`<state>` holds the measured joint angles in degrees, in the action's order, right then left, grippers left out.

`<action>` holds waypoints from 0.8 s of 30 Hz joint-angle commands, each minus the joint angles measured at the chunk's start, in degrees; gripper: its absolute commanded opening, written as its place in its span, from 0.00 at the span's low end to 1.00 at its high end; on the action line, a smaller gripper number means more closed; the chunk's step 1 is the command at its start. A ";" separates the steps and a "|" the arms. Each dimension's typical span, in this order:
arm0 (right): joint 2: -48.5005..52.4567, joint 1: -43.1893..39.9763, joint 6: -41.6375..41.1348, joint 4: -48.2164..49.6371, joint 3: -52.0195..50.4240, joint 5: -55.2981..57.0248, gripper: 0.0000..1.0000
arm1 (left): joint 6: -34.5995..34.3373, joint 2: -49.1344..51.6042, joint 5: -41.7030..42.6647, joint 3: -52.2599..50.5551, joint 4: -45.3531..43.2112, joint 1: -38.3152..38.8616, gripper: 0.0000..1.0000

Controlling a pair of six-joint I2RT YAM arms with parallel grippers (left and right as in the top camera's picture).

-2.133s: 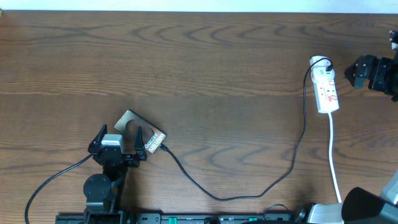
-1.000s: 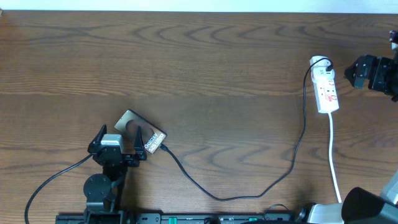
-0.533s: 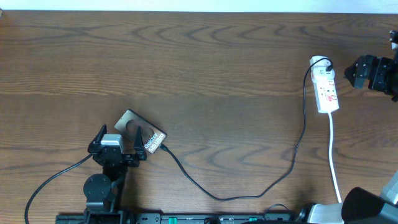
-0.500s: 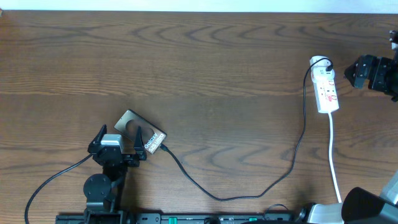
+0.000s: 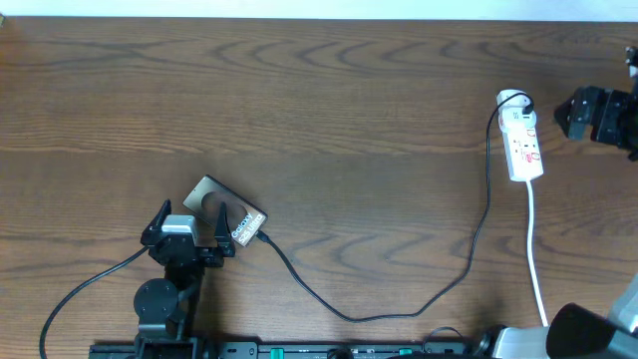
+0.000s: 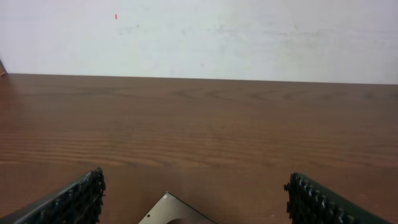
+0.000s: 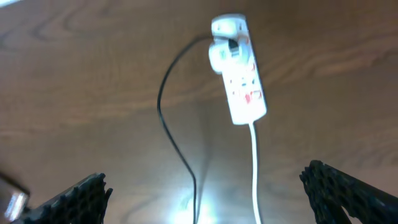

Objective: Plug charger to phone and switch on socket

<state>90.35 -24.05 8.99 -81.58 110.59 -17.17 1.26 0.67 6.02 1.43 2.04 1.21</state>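
Note:
The phone (image 5: 235, 213) lies flat at the front left, with white lettering near its right end. Its far corner shows in the left wrist view (image 6: 176, 213). The charger (image 5: 399, 311), a thin black cable, runs from the phone's right edge across the front and up to the socket (image 5: 524, 145), a white strip at the far right. My left gripper (image 5: 192, 213) is open over the phone's left part. My right gripper (image 5: 570, 112) is open and empty, just right of the socket. The right wrist view shows the socket (image 7: 241, 84) and the cable (image 7: 172, 138).
The socket's white cord (image 5: 536, 259) runs toward the table's front edge and shows in the right wrist view (image 7: 255, 174). A thicker black robot cable (image 5: 85, 287) trails from the left arm's wrist. A pale wall (image 6: 199, 37) stands beyond the table's far edge.

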 commanded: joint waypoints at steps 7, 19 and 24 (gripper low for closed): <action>-12.44 8.55 -0.39 16.61 -16.48 0.09 0.99 | -0.48 -0.44 -0.09 -1.20 1.57 -0.28 0.92; -32.04 18.80 -0.39 53.33 -56.26 0.11 0.99 | -0.48 -0.44 -0.09 -1.20 1.57 -0.28 0.92; -39.58 21.35 -0.42 64.96 -69.90 -0.28 0.99 | -0.48 -0.44 -0.09 -1.20 1.57 -0.28 0.92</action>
<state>54.48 -4.08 8.99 -19.68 46.00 -17.02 1.23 0.67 5.80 1.43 2.04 1.21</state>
